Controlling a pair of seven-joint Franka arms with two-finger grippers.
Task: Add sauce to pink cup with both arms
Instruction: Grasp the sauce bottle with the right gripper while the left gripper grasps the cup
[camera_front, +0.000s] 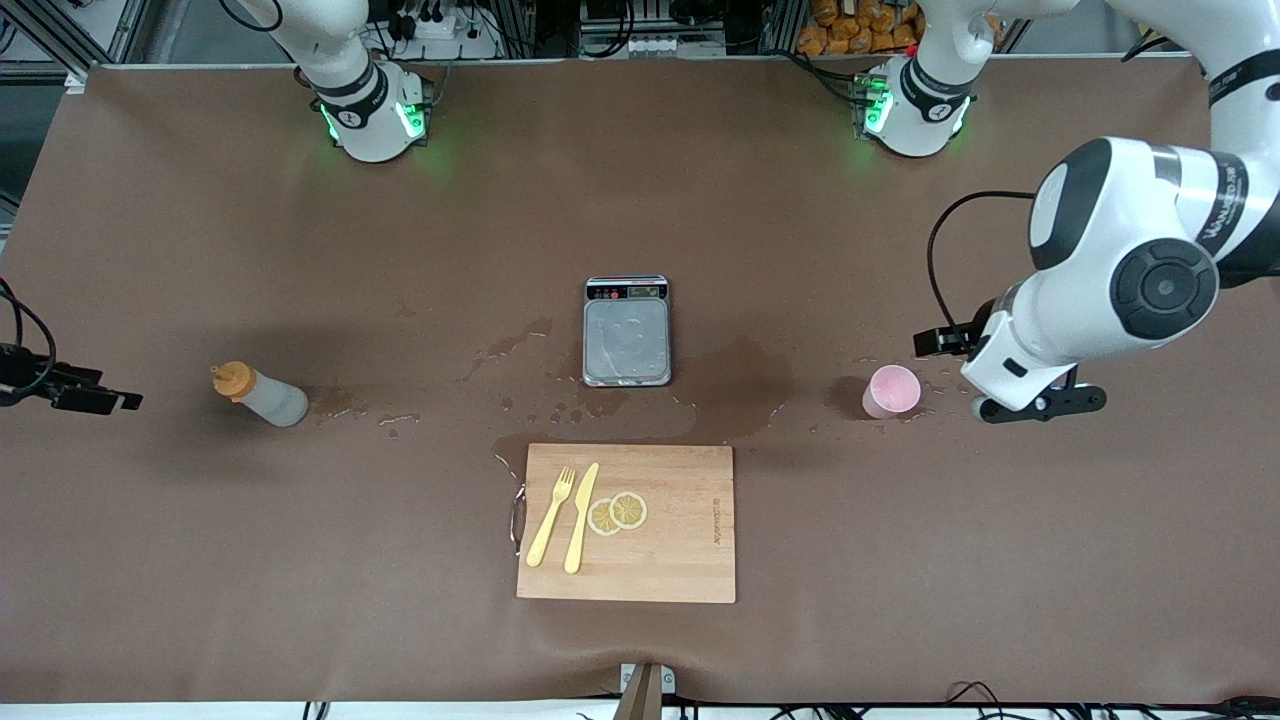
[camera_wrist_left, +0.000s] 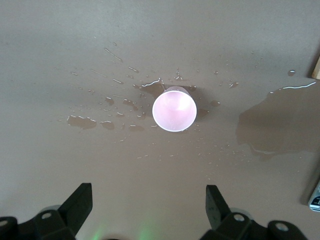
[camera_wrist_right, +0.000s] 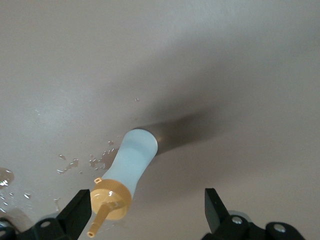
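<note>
The sauce bottle stands upright toward the right arm's end of the table, translucent grey with an orange nozzle cap. My right gripper hovers beside it, apart from it, open and holding nothing. In the right wrist view the bottle shows just ahead of the open gripper, its cap close to one finger. The pink cup stands upright toward the left arm's end. My left gripper is beside it, open and holding nothing. In the left wrist view the cup sits ahead of the gripper.
A grey scale lies mid-table. Nearer the front camera is a wooden cutting board with a yellow fork, a knife and lemon slices. Wet patches and droplets spread around the scale and cup.
</note>
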